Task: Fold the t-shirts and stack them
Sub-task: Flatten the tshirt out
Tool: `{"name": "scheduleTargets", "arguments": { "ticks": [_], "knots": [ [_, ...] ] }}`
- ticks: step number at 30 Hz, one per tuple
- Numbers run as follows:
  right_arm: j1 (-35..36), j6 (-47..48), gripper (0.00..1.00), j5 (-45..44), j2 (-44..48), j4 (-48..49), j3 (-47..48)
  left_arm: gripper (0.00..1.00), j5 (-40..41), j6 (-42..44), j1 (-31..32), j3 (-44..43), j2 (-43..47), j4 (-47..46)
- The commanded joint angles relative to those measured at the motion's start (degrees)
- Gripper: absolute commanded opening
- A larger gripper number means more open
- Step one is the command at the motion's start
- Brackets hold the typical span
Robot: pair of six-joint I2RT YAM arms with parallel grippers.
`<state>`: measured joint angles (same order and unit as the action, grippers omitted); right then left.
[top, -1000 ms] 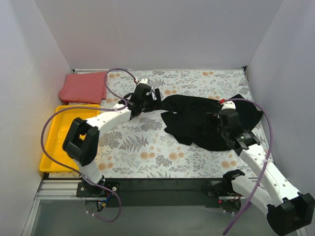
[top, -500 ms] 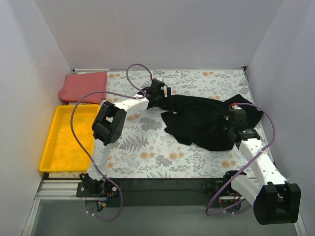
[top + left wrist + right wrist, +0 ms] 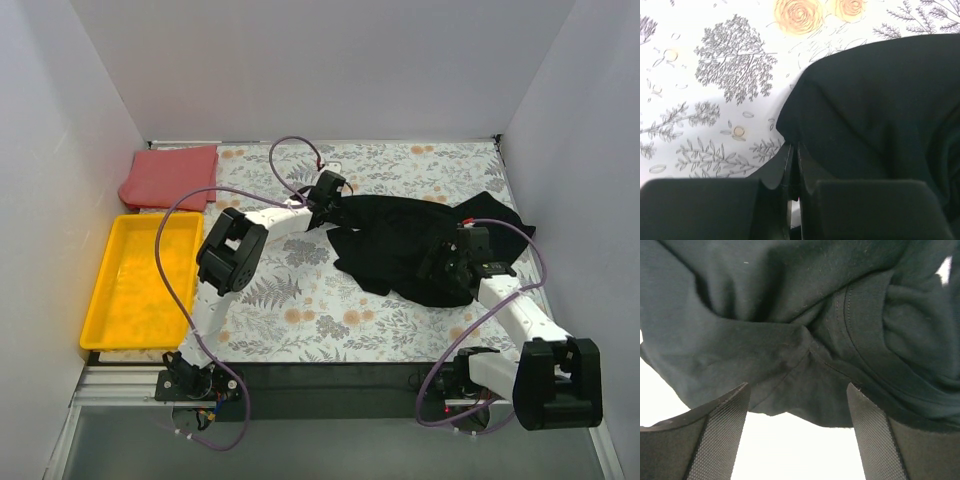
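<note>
The left end effector (image 3: 792, 148) pinches the left edge of the crumpled black cloth t-shirt (image 3: 400, 235); the right end effector (image 3: 797, 388) hangs wide over its right side.

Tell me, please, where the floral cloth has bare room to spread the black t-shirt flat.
Bare floral cloth lies front-centre, between the yellow tray and the black t-shirt, and along the back wall. The right half is crowded by that shirt; the coral-red t-shirt fills the far-left corner.
</note>
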<state>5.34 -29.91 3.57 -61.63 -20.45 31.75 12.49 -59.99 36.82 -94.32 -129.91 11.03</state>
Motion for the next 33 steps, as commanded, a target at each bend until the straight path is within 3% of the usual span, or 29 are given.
{"name": "scheduleTargets", "arguments": {
  "ticks": [1,10,16,19,21,24,25,26,29,33],
  "knots": [
    [-0.2,-2.5,0.82,2.3,-4.2,6.6,-1.2,0.00,7.3,-0.4,-0.3,5.9,2.9,4.0],
    [-3.4,-6.3,0.78,0.3,-17.9,14.6,1.0,0.00,9.9,-4.6,-14.1,26.8,26.1,9.2],
    [-8.1,-3.1,0.83,-3.3,-30.6,14.7,14.8,0.00,7.6,-3.1,-16.3,39.0,41.1,9.6],
    [-7.6,0.8,0.75,2.9,-33.1,13.8,22.0,0.00,6.1,-1.8,-16.3,43.0,44.6,7.7],
    [-3.4,4.5,0.72,5.8,-31.1,11.6,24.2,0.00,5.5,-1.5,-16.3,44.7,45.6,4.9],
    [3.9,9.3,0.72,-0.3,-22.7,8.9,23.5,0.00,5.0,-1.5,-16.3,44.8,44.9,3.5],
    [16.9,14.7,0.70,-3.3,-16.4,7.5,23.7,0.00,5.5,-0.9,-16.3,43.0,44.3,3.6],
    [23.2,15.8,0.69,-7.1,-17.0,5.7,25.5,0.00,5.3,-1.0,-16.3,43.1,44.5,3.8],
    [31.3,17.2,0.69,-13.9,-21.3,3.5,28.4,0.00,4.6,-1.4,-16.4,43.2,45.1,3.8],
    [37.6,18.1,0.68,-19.4,-29.2,-0.4,35.2,0.00,5.4,-0.9,-16.3,43.2,45.6,3.8]
  ]
}}
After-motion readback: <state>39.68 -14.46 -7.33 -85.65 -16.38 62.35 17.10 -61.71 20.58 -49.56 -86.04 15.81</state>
